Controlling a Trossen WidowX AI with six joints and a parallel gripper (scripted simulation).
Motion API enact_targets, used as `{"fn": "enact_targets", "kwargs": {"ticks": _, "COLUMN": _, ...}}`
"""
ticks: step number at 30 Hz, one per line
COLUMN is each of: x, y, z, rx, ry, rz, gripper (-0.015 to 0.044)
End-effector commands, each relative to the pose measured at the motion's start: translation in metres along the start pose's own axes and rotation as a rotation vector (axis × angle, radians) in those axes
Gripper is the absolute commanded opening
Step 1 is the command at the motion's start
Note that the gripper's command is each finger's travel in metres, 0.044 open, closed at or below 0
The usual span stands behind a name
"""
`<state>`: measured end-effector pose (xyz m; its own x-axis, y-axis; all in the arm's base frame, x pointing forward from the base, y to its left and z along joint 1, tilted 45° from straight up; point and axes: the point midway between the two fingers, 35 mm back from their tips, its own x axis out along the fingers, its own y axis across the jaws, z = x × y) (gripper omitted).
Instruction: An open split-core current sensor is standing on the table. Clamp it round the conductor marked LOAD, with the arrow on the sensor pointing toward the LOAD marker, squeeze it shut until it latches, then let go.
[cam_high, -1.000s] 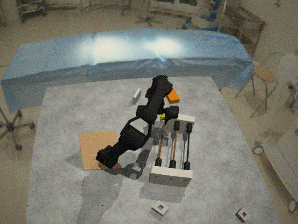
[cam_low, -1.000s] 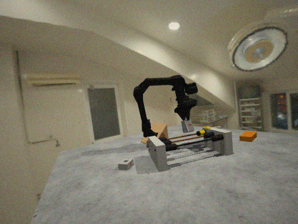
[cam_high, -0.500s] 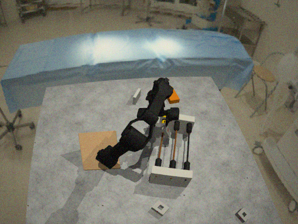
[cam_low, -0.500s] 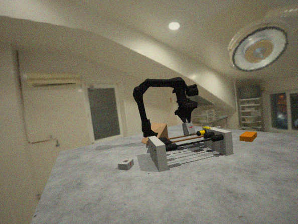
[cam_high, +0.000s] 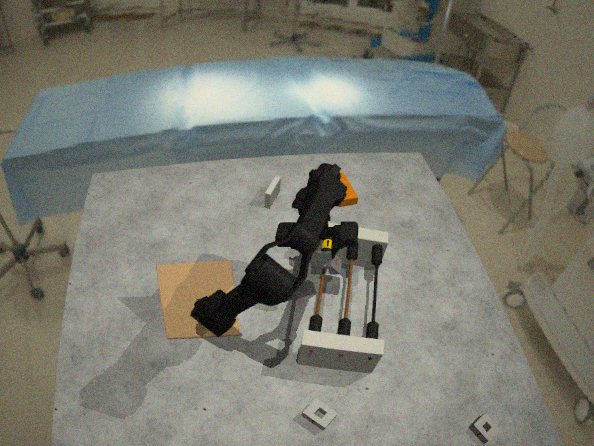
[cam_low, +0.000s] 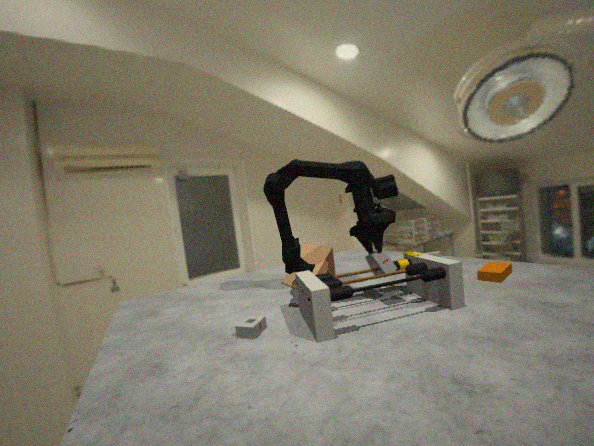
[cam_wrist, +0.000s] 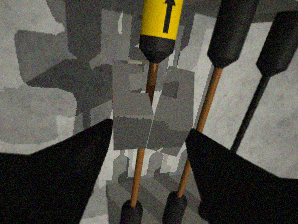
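Note:
My gripper is shut on the grey split-core sensor, one finger on each half. A V-shaped gap parts the halves at the top in the wrist view. A small red mark shows on the sensor in the exterior view; its direction is unclear. The copper conductor with the yellow arrow sleeve runs behind the sensor, which lies just below the sleeve in the wrist view. Whether the halves straddle the rod is unclear. The arm hides the sensor in the top view.
Another copper rod and a black rod run alongside, between white end blocks. An orange block, a white plate, a tan board and small holed pieces stand around.

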<state>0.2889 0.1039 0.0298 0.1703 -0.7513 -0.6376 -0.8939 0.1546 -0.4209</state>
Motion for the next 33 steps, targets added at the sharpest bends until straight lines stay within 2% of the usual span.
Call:
{"fn": "enact_targets", "kwargs": {"ticks": 1, "x": 0.008, "y": 0.000, "z": -0.002, "rx": -0.008, "ry": 0.006, "rz": -0.005, "gripper": 0.0000}}
{"fn": "enact_targets", "kwargs": {"ticks": 10, "x": 0.020, "y": 0.001, "z": -0.003, "rx": -0.007, "ry": 0.008, "rz": -0.006, "gripper": 0.0000}}
{"fn": "enact_targets", "kwargs": {"ticks": 33, "x": 0.016, "y": 0.000, "z": -0.001, "rx": 0.000, "ry": 0.003, "rz": 0.000, "gripper": 0.0000}}
